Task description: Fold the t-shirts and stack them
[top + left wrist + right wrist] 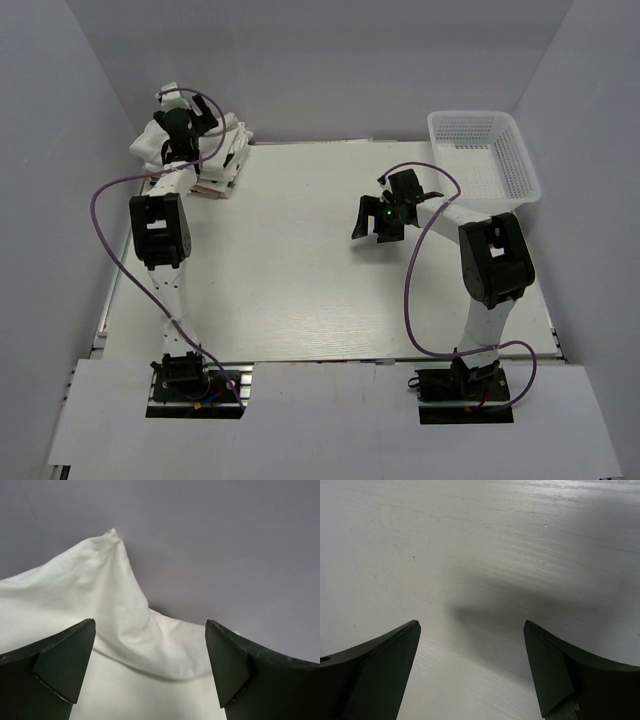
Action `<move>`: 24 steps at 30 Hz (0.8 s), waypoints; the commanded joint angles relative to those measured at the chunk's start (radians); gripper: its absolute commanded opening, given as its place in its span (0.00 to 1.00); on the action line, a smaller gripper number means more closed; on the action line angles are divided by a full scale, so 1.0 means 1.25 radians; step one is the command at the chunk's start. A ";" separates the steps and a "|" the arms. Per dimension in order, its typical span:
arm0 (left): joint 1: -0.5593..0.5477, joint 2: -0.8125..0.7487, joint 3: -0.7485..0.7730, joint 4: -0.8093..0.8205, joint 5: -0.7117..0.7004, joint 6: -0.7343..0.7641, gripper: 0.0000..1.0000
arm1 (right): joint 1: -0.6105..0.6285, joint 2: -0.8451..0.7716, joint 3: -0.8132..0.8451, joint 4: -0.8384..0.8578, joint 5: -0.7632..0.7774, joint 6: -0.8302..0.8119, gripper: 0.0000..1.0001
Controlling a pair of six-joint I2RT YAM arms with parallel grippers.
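Mesh basket (pixel 521 170) sits at two o'clock, its floor showing. Left pincer (pixel 150 623), released, hangs over piled t-shirts (pixel 228 148) at ten o'clock. Right pincer (pixel 471 624), released, hangs over the surface (pixel 290 290).

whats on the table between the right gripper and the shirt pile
Nothing: in the top view, bare table separates the right gripper from the t-shirts.

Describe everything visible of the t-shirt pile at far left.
The t-shirts form a rumpled whitish cloth stack at the far left corner of the table, pinkish edges showing low on its near side. One fold rises to a peak. The left gripper, jaws open, hangs over it; contact cannot be told.
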 commanded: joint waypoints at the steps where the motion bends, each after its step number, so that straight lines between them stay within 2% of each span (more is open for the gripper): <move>1: -0.008 -0.219 -0.109 0.058 0.004 0.031 1.00 | 0.005 -0.018 -0.019 0.036 -0.023 -0.024 0.90; 2: -0.008 -0.241 -0.164 0.058 -0.004 0.031 1.00 | 0.010 -0.022 -0.026 0.047 -0.028 -0.027 0.90; 6: -0.008 -0.308 -0.254 0.047 -0.023 0.050 1.00 | 0.010 -0.033 -0.045 0.045 -0.026 -0.034 0.90; 8: -0.008 -0.308 -0.263 0.005 -0.031 0.050 1.00 | 0.009 -0.037 -0.049 0.045 -0.025 -0.038 0.90; 10: -0.008 -0.298 -0.263 -0.034 0.015 0.068 1.00 | 0.009 -0.041 -0.055 0.047 -0.022 -0.037 0.90; 12: -0.008 -0.269 -0.202 -0.097 0.056 0.095 1.00 | 0.008 -0.037 -0.051 0.046 -0.020 -0.039 0.90; 13: -0.008 -0.220 -0.164 -0.188 0.076 0.111 1.00 | 0.008 -0.036 -0.046 0.044 -0.021 -0.039 0.90; 14: -0.008 -0.190 -0.072 -0.238 0.111 0.129 1.00 | 0.008 -0.027 -0.043 0.038 -0.019 -0.040 0.90; 18: -0.008 -0.066 0.121 -0.424 0.126 0.158 0.90 | 0.008 -0.014 -0.027 0.033 -0.025 -0.040 0.90; 20: -0.008 -0.057 0.126 -0.438 0.126 0.182 0.88 | 0.008 -0.005 -0.023 0.030 -0.025 -0.039 0.90; 24: -0.008 -0.078 0.053 -0.373 0.117 0.221 0.86 | 0.006 0.011 -0.008 0.024 -0.027 -0.042 0.90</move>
